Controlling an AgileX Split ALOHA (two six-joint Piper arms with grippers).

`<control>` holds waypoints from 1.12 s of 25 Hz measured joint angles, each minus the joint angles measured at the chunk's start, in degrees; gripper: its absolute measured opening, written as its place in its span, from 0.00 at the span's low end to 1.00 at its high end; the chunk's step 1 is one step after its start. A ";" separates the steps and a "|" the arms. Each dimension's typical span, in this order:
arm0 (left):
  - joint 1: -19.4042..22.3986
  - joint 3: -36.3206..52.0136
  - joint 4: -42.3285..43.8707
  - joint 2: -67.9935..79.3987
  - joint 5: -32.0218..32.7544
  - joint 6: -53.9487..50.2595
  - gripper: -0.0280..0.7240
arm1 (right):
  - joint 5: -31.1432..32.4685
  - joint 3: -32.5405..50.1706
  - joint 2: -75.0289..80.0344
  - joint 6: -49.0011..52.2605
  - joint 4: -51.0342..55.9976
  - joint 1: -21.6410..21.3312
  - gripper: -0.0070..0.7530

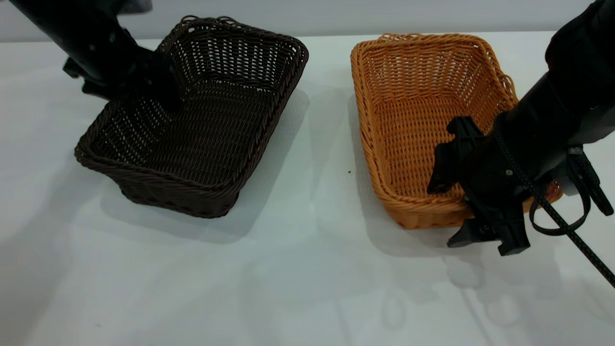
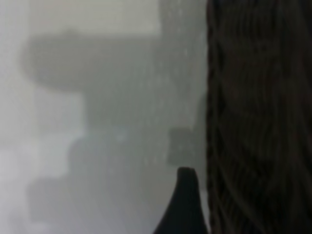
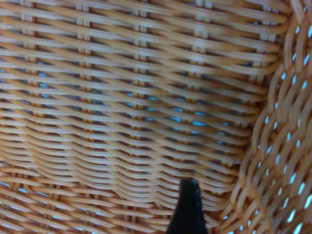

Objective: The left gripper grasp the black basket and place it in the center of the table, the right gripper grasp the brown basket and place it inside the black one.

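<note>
Black basket [image 1: 202, 120] at 9 o'clock on counter [image 1: 307, 269], left pincer [image 1: 161, 91] open at its left wall. Brown basket [image 1: 423, 120] at 3 o'clock; right pincer [image 1: 468, 211] straddles its near wall, fingers apart.

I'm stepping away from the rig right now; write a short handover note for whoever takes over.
Left gripper: at the left wall of the black basket, one finger inside; grip not confirmed.
Right gripper: open, fingers straddling the near right rim of the brown basket.
Both baskets lie side by side on the table, apart, black on the left.
Done: both arms have reached their baskets.
Left: move black to centre, put brown inside it.
</note>
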 joint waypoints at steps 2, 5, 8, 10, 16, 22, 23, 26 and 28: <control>-0.22 0.00 0.03 1.12 -0.89 0.00 0.75 | 0.06 -0.03 0.00 -0.12 0.00 0.00 0.66; -0.22 0.00 0.03 1.69 -0.96 -0.06 0.59 | 0.27 -0.07 0.00 -0.24 0.00 0.00 0.51; -0.34 0.00 -0.23 1.69 -1.34 -0.59 0.41 | 0.50 -0.07 0.00 -0.29 0.00 0.00 0.30; -0.34 -0.06 0.01 1.69 -1.53 -0.45 0.37 | 0.78 -0.07 0.00 -0.90 0.00 0.00 0.22; -0.34 -0.06 0.75 0.80 -0.35 3.44 0.34 | -1.73 -0.14 -2.98 -3.98 -0.47 -2.03 0.16; -1.03 -0.06 0.94 -0.67 -0.37 11.65 0.34 | 0.68 -3.71 -10.55 -21.38 -11.63 -14.91 0.16; -1.68 -0.06 0.94 -0.67 -0.37 13.79 0.34 | 3.05 -4.75 -11.74 -22.56 -13.89 -17.04 0.16; -4.70 -0.06 0.94 -0.67 -0.97 21.11 0.34 | 14.10 -9.02 -13.29 -23.15 -20.62 -23.69 0.15; -7.54 -0.06 0.73 -0.67 -1.46 26.99 0.34 | 20.96 -11.98 -13.29 -21.48 -27.64 -26.59 0.15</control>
